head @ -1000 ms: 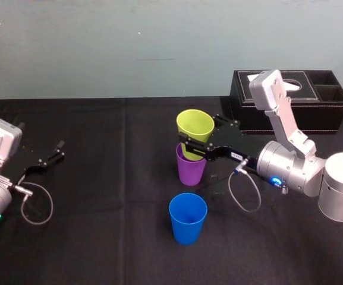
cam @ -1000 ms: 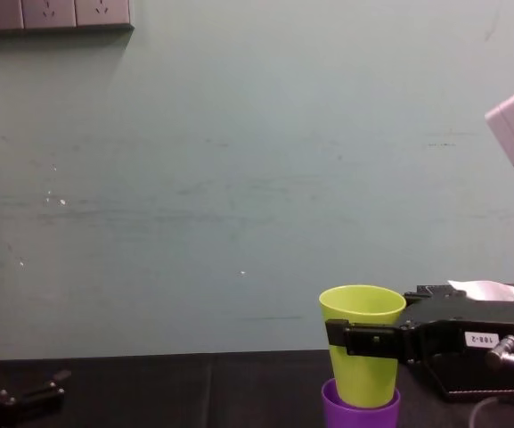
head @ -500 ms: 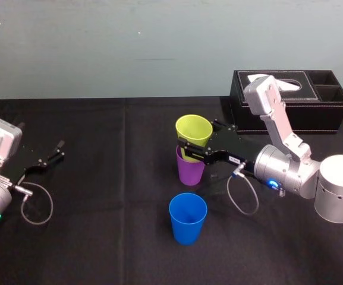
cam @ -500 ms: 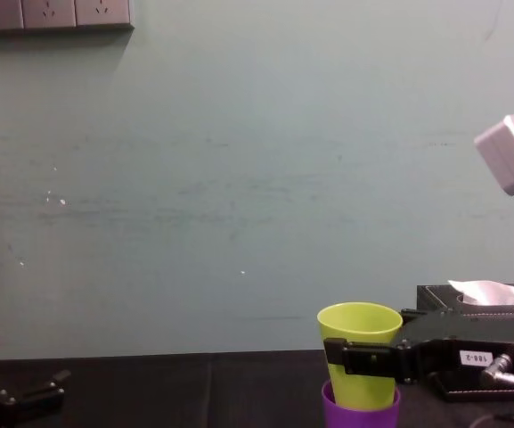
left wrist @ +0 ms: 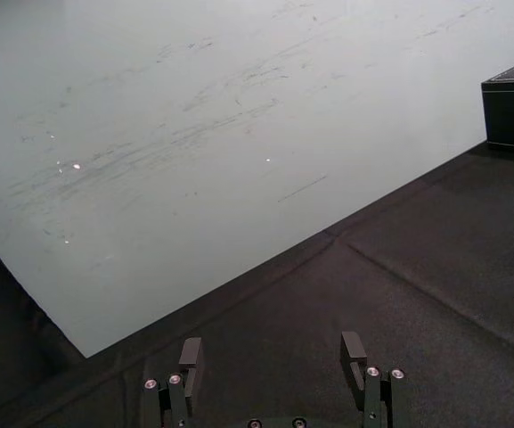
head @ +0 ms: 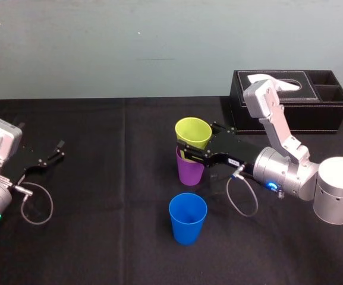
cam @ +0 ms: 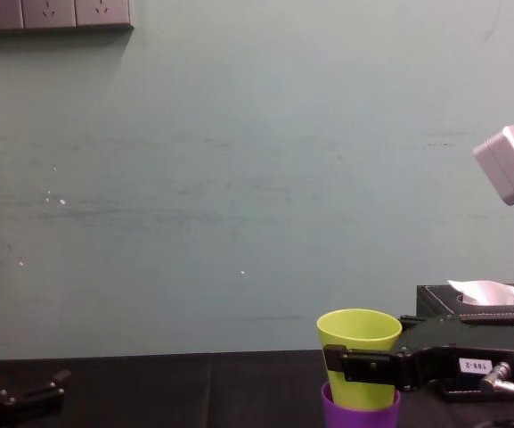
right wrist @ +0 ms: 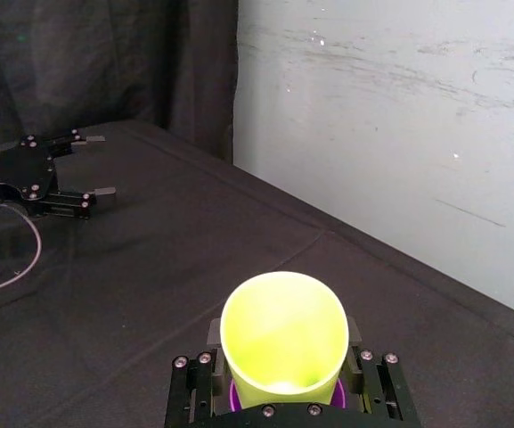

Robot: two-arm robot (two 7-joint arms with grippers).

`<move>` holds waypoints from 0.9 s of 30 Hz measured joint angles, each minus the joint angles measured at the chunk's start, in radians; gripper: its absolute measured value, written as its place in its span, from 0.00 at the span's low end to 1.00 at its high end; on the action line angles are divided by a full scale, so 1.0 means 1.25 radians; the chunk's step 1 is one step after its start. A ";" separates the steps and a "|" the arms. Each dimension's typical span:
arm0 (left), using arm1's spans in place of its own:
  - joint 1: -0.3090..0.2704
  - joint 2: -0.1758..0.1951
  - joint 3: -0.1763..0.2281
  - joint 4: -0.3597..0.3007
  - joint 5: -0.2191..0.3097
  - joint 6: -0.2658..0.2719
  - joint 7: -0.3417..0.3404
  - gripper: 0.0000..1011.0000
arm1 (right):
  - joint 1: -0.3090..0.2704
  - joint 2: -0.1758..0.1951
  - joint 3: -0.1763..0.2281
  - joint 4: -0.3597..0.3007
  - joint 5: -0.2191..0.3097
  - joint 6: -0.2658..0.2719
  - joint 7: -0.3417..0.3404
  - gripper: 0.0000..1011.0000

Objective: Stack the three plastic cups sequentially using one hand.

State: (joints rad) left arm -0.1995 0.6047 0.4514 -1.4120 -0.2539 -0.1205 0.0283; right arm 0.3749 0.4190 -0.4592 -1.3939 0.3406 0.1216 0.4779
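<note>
My right gripper [head: 189, 148] is shut on the yellow-green cup [head: 193, 131], one finger on each side of it. The cup's lower part sits inside the purple cup [head: 190, 170], which stands on the black cloth at mid-table. In the right wrist view the yellow-green cup [right wrist: 283, 334] stands between the fingers with the purple cup's rim [right wrist: 235, 398] showing under it. The chest view has the yellow-green cup [cam: 359, 330] over the purple cup [cam: 360, 418]. The blue cup [head: 188, 218] stands alone, upright, nearer to me. My left gripper [head: 55, 152] rests open at the far left.
A black tissue box [head: 290, 101] stands at the back right, behind the right arm. A loose cable loop [head: 35, 205] lies by the left arm. The black cloth [head: 112, 196] between the left gripper and the cups is bare.
My right gripper has come down with the yellow-green cup, which now sits deeper in the purple cup. The left arm and blue cup have not moved.
</note>
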 joint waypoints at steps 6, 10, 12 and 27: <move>0.000 0.000 0.000 0.000 0.000 0.000 0.000 1.00 | 0.000 0.000 0.000 -0.001 0.000 0.001 0.000 0.81; 0.000 0.000 0.000 0.000 0.000 0.000 0.000 1.00 | -0.001 0.000 0.000 -0.002 0.000 0.002 -0.001 0.91; 0.000 0.000 0.000 0.000 0.000 0.000 0.000 1.00 | -0.001 0.001 0.000 -0.002 0.000 0.002 -0.001 0.97; 0.000 0.000 0.000 0.000 0.000 0.000 0.000 1.00 | -0.001 0.001 0.000 -0.003 0.001 0.003 -0.002 0.99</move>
State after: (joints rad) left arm -0.1995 0.6047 0.4514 -1.4120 -0.2539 -0.1205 0.0283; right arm 0.3741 0.4200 -0.4589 -1.3981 0.3421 0.1258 0.4753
